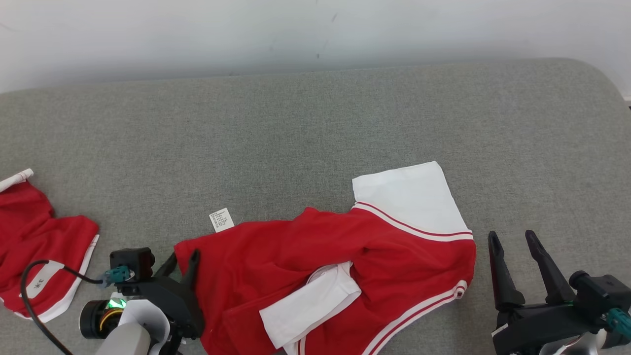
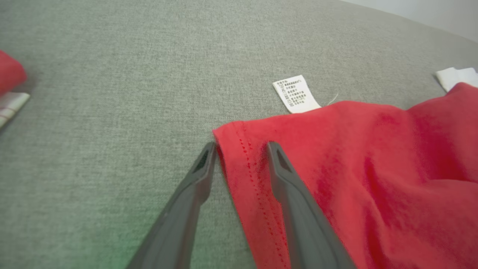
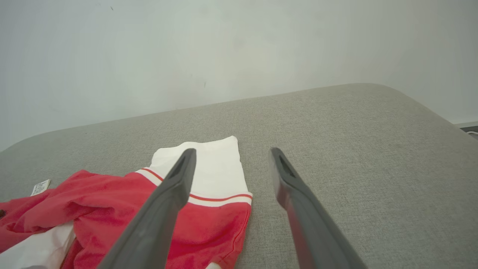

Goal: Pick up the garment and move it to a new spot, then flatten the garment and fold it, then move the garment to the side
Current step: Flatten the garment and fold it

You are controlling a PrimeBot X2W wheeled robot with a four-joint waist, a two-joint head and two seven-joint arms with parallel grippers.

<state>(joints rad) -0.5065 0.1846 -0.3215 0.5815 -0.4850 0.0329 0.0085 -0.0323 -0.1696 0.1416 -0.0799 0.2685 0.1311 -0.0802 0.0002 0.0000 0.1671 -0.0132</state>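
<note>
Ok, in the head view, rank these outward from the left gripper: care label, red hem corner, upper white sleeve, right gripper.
1. Red hem corner, between the left gripper fingers.
2. Care label, just beyond it.
3. Upper white sleeve, across the garment, to the right.
4. Right gripper, farthest right.

Soft, even, bright light falls across the grey cushion (image 1: 315,123), leaving only faint shadows along the edges of the red garment (image 1: 296,251). In the left wrist view a green glow (image 2: 108,254) tints the cushion's near left. Both wrist views bow at their edges, and the far wall (image 3: 186,48) looks slightly hazy.
</note>
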